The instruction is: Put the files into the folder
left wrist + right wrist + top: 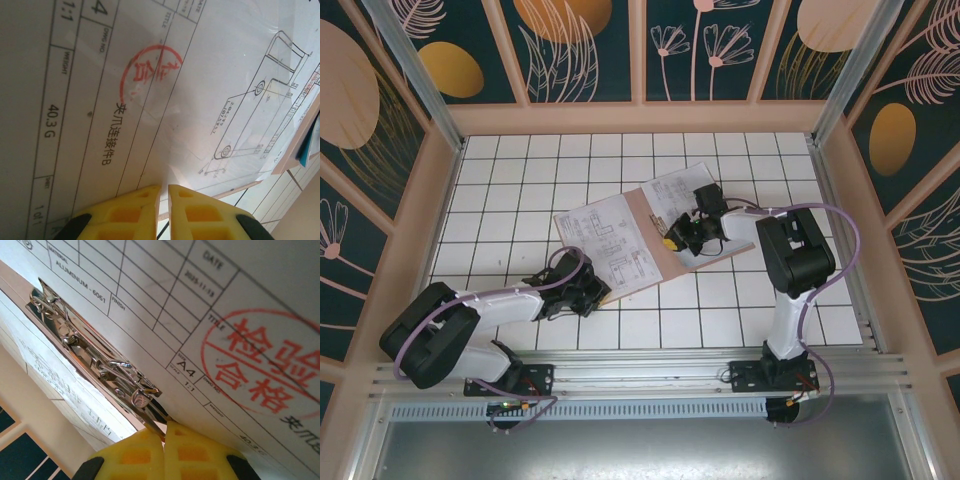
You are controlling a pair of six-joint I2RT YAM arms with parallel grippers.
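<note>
- Paper first: the left gripper (160, 197) rests slightly open by the white sheet (150, 100) at its near corner, left of centre in the top view, on the open folder (650, 210).
- The right gripper (163, 432) has its fingers closed on the metal clip (95, 357).
- Advice: hold the sheet flat and feed its edge squarely under the clip without creasing it.
</note>
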